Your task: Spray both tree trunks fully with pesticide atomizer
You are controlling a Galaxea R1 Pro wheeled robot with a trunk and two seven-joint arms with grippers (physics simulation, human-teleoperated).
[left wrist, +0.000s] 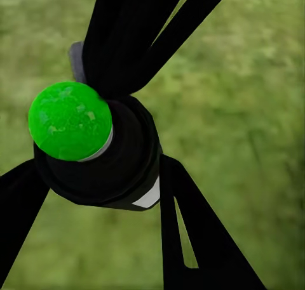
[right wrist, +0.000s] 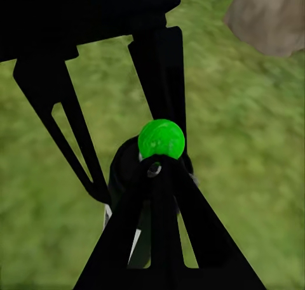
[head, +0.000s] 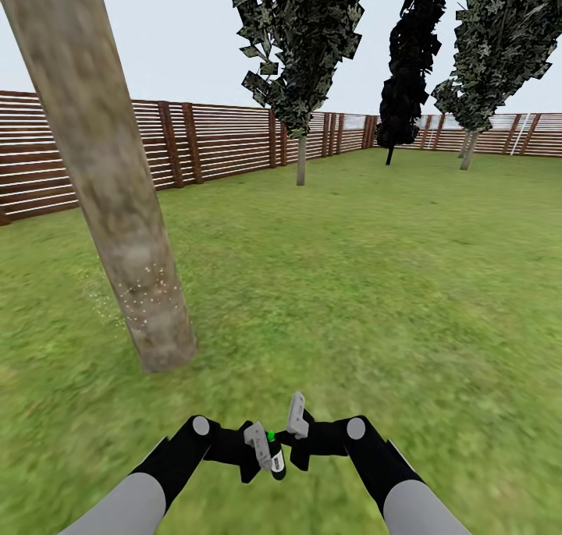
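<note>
Jaws of the left gripper close on the pesticide atomizer, held above the grass, near a speckled tree trunk.

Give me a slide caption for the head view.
The left gripper holds the pesticide atomizer low over the lawn, beside a speckled tree trunk.

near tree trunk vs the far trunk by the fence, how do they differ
The near tree trunk looks thick, leans in the head view, and carries pale specks low down. The far trunk looks thin, stands upright, and shows no specks at this size. Its leafy crown is visible; the near one's isn't. Both are grey-brown and rise from the grass.
</note>
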